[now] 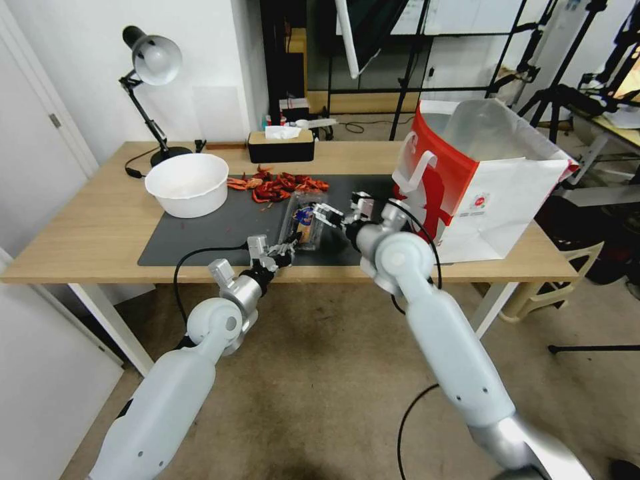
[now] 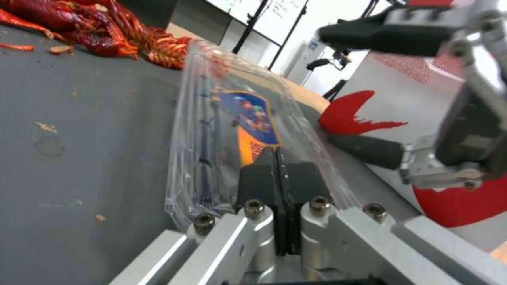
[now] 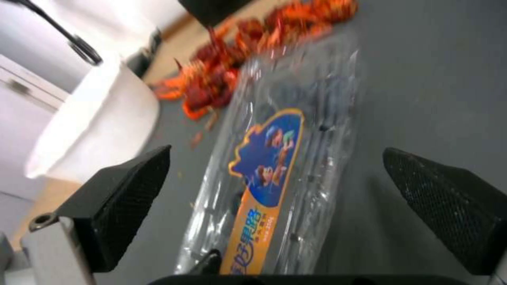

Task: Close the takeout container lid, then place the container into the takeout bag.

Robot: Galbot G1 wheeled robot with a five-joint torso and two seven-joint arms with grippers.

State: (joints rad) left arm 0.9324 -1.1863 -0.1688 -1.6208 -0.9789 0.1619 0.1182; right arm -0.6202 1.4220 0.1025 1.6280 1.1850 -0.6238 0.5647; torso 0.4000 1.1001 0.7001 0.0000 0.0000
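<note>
You've got thin clear glossy plastic on the takeout container (image 2: 227,130), crinkled and catching glare, with a shiny printed label on the lid (image 3: 269,158). Your left tool (image 2: 275,174) shows matt black pads (image 2: 256,180) on bare brushed metal. The right tool (image 3: 275,206) pads (image 3: 132,198) look rough, mesh-textured. Matt grey mat (image 1: 220,233), pale wood-grain worktop (image 1: 93,227), paper takeout bag (image 1: 493,200) with silvery lining.

Head camera looks down across the takeout container (image 1: 305,217); both wrist cameras view it close, from opposite sides.

Red-and-white takeout bag (image 1: 487,200), grey mat (image 1: 200,237)
</note>
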